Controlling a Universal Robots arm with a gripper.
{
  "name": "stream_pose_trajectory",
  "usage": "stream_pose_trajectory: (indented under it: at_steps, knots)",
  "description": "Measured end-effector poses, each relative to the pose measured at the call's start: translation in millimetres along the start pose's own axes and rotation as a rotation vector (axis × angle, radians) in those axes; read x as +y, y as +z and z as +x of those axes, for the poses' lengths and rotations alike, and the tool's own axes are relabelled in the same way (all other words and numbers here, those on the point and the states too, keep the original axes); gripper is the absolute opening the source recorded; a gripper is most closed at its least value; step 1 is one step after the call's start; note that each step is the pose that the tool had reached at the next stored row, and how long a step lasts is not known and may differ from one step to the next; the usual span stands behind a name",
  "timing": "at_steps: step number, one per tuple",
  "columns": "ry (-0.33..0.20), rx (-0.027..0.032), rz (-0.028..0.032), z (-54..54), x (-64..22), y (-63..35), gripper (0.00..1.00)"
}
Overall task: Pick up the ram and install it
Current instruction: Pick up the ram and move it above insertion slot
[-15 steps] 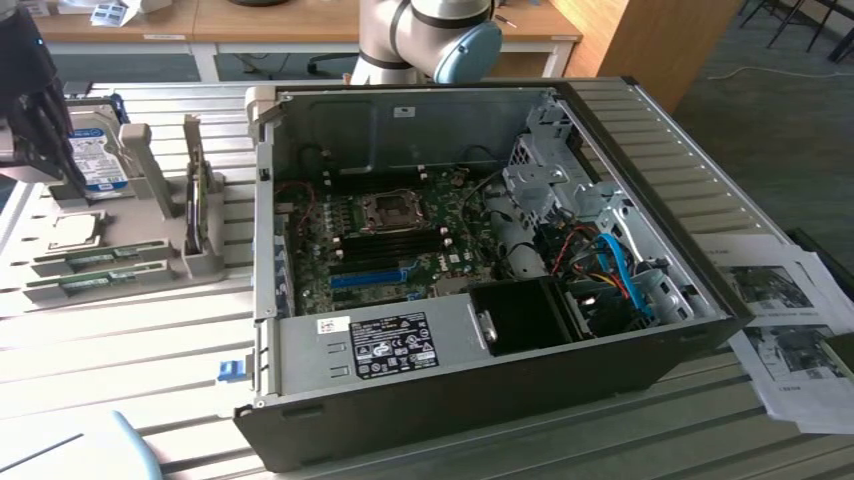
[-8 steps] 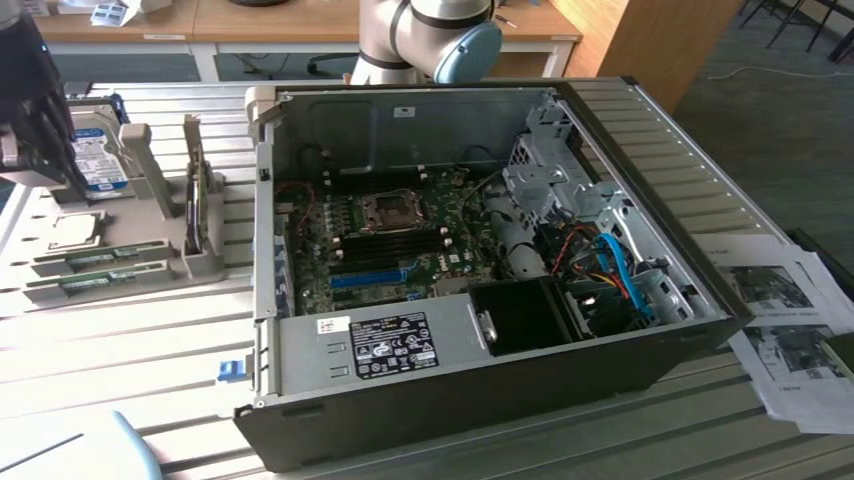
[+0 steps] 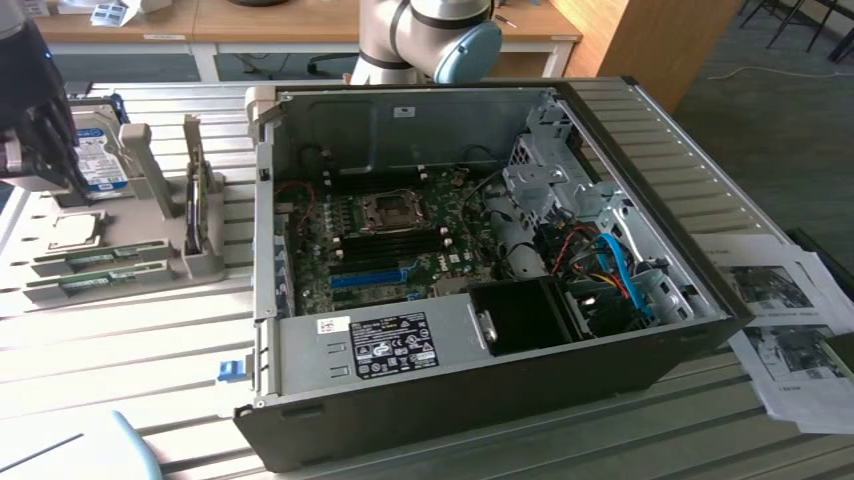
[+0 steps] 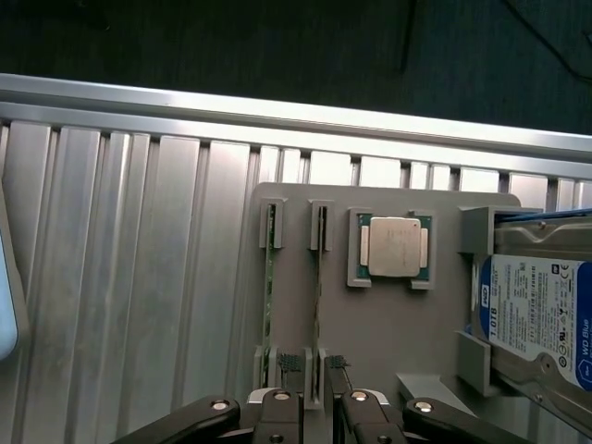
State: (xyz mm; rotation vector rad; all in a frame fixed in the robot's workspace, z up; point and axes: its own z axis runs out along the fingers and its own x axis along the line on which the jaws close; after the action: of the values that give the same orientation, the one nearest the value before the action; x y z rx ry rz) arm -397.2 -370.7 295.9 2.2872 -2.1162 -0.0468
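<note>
I've got the gripper (image 4: 311, 363) hanging slightly open, nothing clamped, over the flat grey plastic tray (image 4: 388, 342), which stands its sticks on edge so fingers can drop either side. The spare green stick (image 4: 269, 277) sits just outside one finger, the long thin green ram stick (image 4: 318, 277) runs between the pads, and the square silver processor chip (image 4: 392, 246) lies further off.

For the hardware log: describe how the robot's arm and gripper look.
The arm is built of rounded, light grey tubes with a pale blue cap on one joint. The gripper is black, its jaws driven by hinged black links pinned with round silver bolts.
</note>
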Motion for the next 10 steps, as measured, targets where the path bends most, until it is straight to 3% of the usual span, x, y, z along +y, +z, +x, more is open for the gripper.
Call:
stream_pose_trajectory:
  at_steps: [10]
  knots:
    - [0.000,0.0000,0.0000,0.0,-0.3,7.6,0.23]
